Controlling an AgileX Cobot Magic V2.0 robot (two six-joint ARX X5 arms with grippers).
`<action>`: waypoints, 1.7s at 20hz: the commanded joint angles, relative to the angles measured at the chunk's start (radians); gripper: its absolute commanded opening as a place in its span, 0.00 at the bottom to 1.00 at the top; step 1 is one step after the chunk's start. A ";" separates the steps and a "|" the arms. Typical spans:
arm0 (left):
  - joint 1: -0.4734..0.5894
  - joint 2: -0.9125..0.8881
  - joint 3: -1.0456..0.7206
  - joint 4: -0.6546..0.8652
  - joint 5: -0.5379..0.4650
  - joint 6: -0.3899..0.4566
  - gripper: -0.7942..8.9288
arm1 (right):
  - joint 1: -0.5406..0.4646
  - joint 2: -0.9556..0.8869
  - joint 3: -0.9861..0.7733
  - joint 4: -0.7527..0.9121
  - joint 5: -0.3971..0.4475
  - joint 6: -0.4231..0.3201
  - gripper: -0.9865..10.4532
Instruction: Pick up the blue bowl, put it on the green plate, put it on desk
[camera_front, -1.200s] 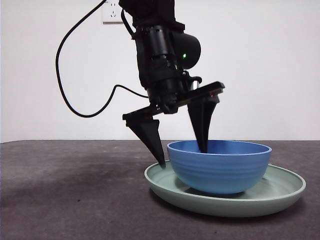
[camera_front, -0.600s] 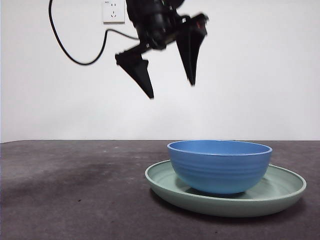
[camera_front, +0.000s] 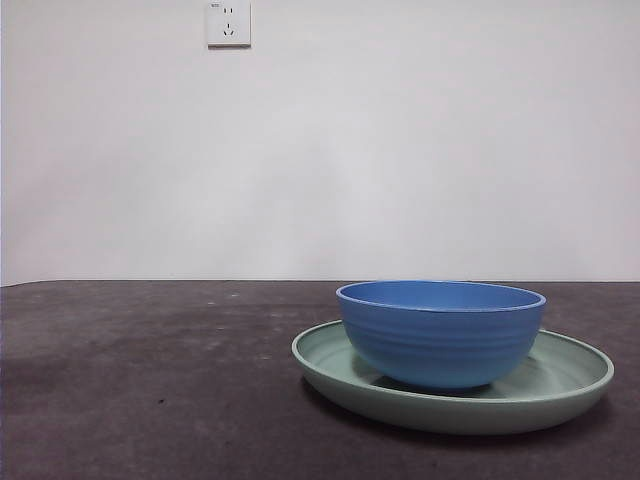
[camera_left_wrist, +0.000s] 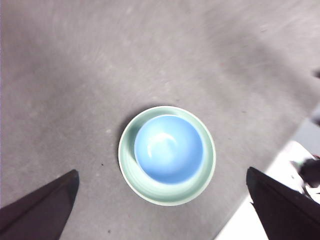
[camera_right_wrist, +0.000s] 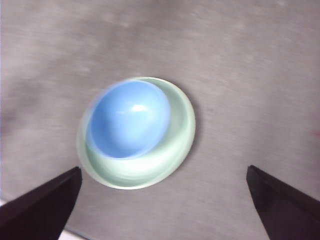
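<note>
- Looking down from both wrists, I see the blue bowl (camera_left_wrist: 168, 148) sitting upright inside the green plate (camera_left_wrist: 128, 165), and the plate lying flat on the desk (camera_left_wrist: 100, 65).
- My left pincer (camera_left_wrist: 165, 210) hangs high above the pair, its two black jaws spread wide apart and holding nothing; bowl and plate show whole in the gap between them.
- My right pincer (camera_right_wrist: 165, 210) is likewise up in the air with its jaws wide open and empty, the bowl (camera_right_wrist: 130, 119) and plate (camera_right_wrist: 177, 142) lying well below it on the desk (camera_right_wrist: 240, 60). That picture is smeared, so fine detail is lost.
- From the low front camera neither of my arms shows at all.
- There the bowl (camera_front: 441, 333) stands level on the plate (camera_front: 560, 385), off to the right side of the desk (camera_front: 150, 380). Its rim rises well above the plate's raised edge, and faint ridges ring its outside.
- The bowl does not sit dead centre: in my left wrist view it lies nearer one side of the plate, leaving a broader green crescent on the opposite side.
- The bowl is empty, with a glossy highlight inside.
- Behind the desk is a plain white wall (camera_front: 400, 150) with a socket (camera_front: 228, 23) high up on the left.
- At one corner of my left wrist view a pale edge (camera_left_wrist: 280, 165) borders the desk.
</note>
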 joint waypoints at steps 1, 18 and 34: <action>-0.017 -0.076 -0.056 -0.043 -0.002 0.047 0.69 | 0.004 0.051 0.020 -0.012 0.039 0.010 0.56; -0.015 -0.890 -1.123 0.388 -0.001 0.031 0.69 | 0.006 0.378 0.020 -0.002 0.032 -0.016 0.56; -0.015 -0.900 -1.122 0.477 -0.001 0.031 0.69 | 0.076 0.680 -0.150 0.338 0.078 0.037 0.54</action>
